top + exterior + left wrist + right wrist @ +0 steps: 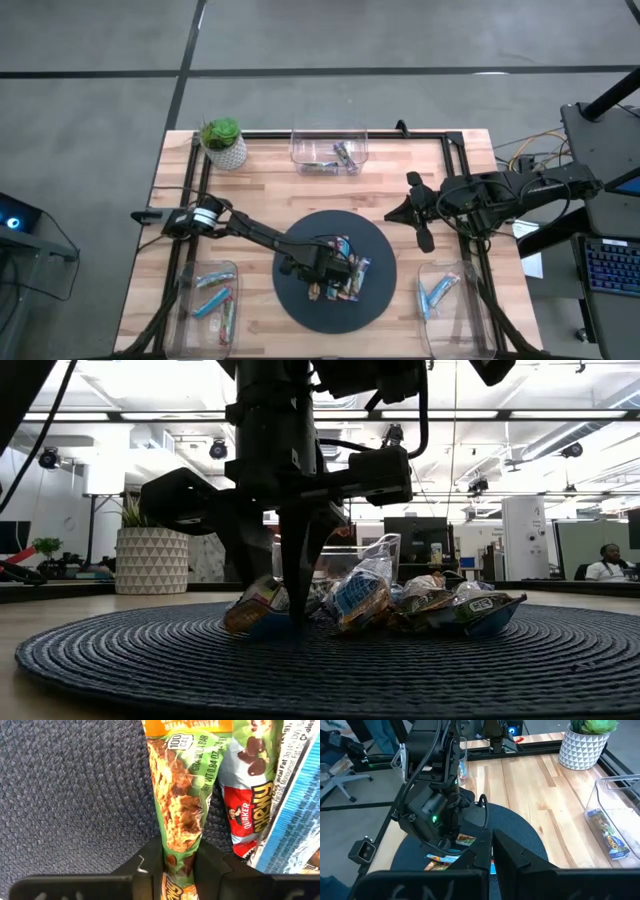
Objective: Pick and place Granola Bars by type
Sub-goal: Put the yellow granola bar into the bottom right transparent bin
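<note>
I have the left gripper [318, 268] down on the dark round mat [300, 310], at the left edge of the loose heap of granola bars [345, 272]. In the left wrist view its fingers [150, 870] pinch the end of a green-wrapped granola bar [180, 805] that lies flat on the mat; jaws tight on the wrapper on both sides. Just beside it lies a red and green Chewy bar [247, 805], and past that the edge of a blue-wrapped bar [295, 820], touching or overlapping.

Low view: the left gripper [298, 610] stands upright, tips at mat level, against the near end of the pile of bars [400, 605].

My right gripper [420, 212] waits off the mat, over bare table [260, 190] toward the right side, fingers together and holding nothing; in its own wrist view the fingers [492, 850] meet with no gap.

Sorted bars so far: the clear bin at front left [205, 295] holds a few bars, blue among them; the clear bin at front right [445, 295] holds blue bars; the clear bin at the back middle [330, 150] holds a darker bar or two, count unclear.

A potted plant [223, 142] in a white pot sits at the back left corner of the table, well apart from the work.
</note>
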Tool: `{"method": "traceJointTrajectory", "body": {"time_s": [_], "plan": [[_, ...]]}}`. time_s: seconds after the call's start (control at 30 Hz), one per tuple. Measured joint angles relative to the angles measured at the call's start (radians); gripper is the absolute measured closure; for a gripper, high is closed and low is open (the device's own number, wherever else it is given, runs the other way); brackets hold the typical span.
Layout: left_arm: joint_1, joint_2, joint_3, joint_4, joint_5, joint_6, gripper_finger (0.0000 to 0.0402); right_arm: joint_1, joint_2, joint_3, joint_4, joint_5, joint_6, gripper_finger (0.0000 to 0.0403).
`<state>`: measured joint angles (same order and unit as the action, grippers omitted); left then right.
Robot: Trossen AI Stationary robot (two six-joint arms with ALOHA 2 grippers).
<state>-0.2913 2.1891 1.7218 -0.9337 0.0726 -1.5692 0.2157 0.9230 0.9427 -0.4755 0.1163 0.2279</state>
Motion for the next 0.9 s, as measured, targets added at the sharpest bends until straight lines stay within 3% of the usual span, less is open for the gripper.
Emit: {"method": "traceJointTrajectory", "body": {"time_s": [0.4,0.9], "plan": [[0.004,0.000,0.028,-0.016,0.006,0.038,0.0335,0.000,0.000,0.001,0.000,0.002,0.000,0.0394],[0.028,0.000,0.241,-0.236,-0.005,0.182,0.0335,-0.001,-0.004,0.001,0.000,0.003,0.000,0.0394]]}}
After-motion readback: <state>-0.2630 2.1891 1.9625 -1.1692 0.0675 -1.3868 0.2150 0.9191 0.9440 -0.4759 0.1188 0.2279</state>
